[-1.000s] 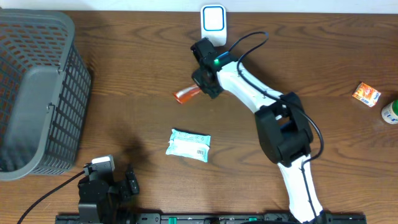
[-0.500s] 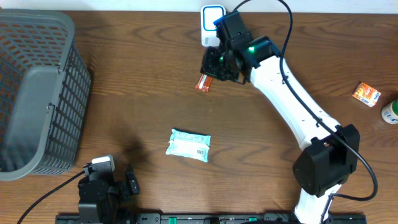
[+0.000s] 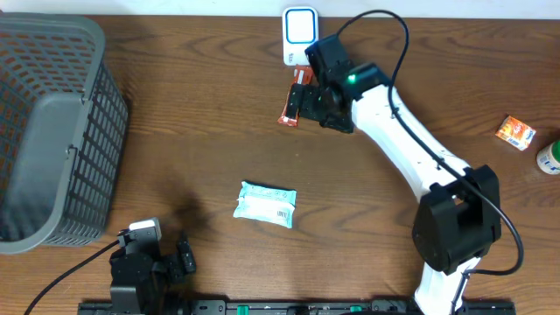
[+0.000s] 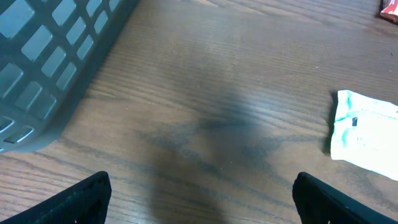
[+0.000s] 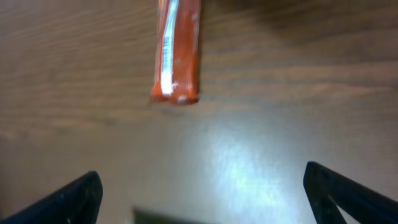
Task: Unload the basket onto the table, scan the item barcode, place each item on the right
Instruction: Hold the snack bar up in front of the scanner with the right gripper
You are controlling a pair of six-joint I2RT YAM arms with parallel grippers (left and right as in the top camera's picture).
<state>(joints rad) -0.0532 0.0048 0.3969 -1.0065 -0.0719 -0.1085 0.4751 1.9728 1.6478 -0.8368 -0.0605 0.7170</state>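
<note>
The item is a slim orange-red packet (image 3: 290, 107) lying on the wooden table just in front of the white and blue scanner (image 3: 300, 33). My right gripper (image 3: 308, 98) hovers beside it, open and holding nothing. In the right wrist view the packet (image 5: 177, 50) lies ahead of the right gripper (image 5: 202, 193), apart from its spread fingers. My left gripper (image 3: 179, 258) rests at the near left edge. Seen from the left wrist, the left gripper (image 4: 202, 199) is open over bare wood.
A grey mesh basket (image 3: 52, 131) fills the left side, with its wall (image 4: 43, 62) close to the left gripper. A white and teal wipes pack (image 3: 265, 203) lies mid-table (image 4: 364, 130). A small orange box (image 3: 515, 132) and a bottle (image 3: 549, 157) sit far right.
The right gripper carried the orange-red packet from mid-table toward the scanner, then opened. The packet now lies free on the table. The left arm has not moved.
</note>
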